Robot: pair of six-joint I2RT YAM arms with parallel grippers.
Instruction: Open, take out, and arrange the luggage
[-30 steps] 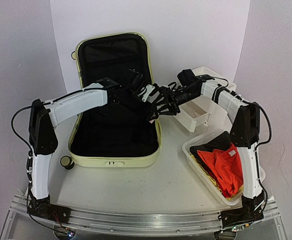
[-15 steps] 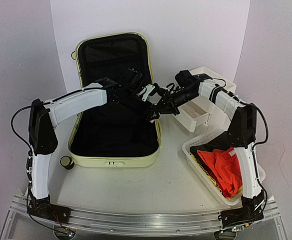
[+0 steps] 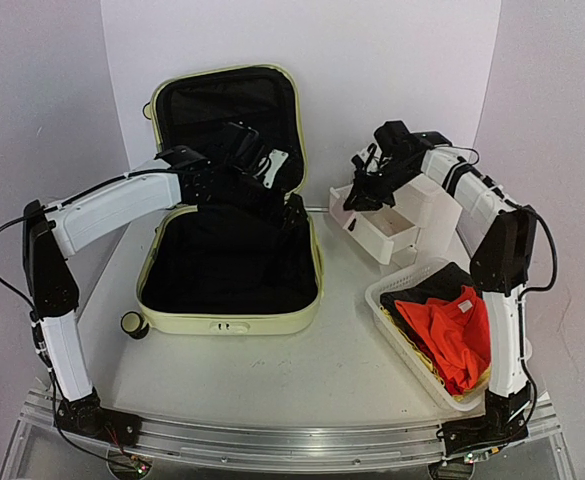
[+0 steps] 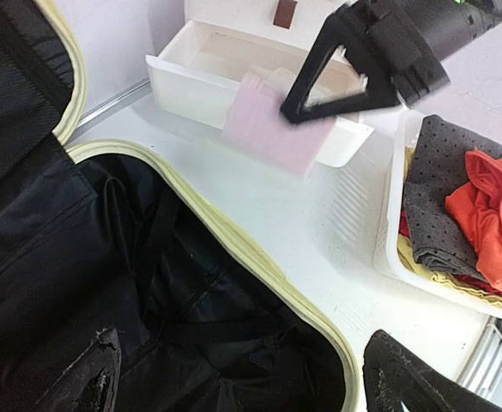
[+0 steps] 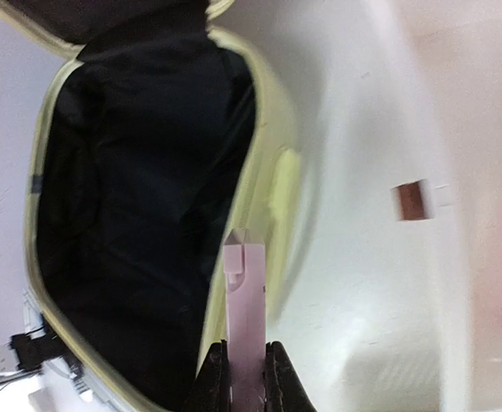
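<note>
The luggage (image 3: 227,322) is a pale yellow-green suitcase lying open, its lid standing against the back wall and its black lining bare. My left gripper (image 3: 277,185) hovers over its far right corner, open and empty. In the left wrist view the gripper (image 4: 259,390) has its fingers wide apart above the luggage rim (image 4: 259,257). My right gripper (image 3: 364,195) is shut on a flat pale pink case (image 5: 244,300) and holds it above the open white drawer (image 3: 372,228). The pink case (image 4: 276,129) also shows in the left wrist view.
The white drawer box (image 3: 427,200) stands at the back right. A white mesh basket (image 3: 384,300) with orange and grey clothes (image 3: 452,335) sits at the front right. A black caster wheel (image 3: 132,323) sticks out at the luggage's front left corner.
My right gripper has pulled out of the luggage and swung right to above the open drawer, carrying the pink case. My left gripper has drawn back toward the lid.
</note>
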